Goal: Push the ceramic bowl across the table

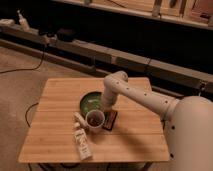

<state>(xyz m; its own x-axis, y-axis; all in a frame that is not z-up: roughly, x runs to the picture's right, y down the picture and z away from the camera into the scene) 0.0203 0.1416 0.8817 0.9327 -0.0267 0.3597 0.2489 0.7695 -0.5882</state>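
beige carpet floor (pixel 20 75), long dark low shelving (pixel 100 47), dim warm light

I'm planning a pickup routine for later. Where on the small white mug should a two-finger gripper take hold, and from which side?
Probably from above, pinching the rim of the small white mug, which stands upright with its dark opening showing. The near arc looks freest: the glossy green ceramic bowl and the gripper crowd its far side, and a dark flat object lies to its right.

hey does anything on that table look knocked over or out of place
One thing: the white bottle lies on its side near the front edge of the table, not upright. The ceramic bowl and mug sit upright, and the gripper is down at the bowl's right rim.
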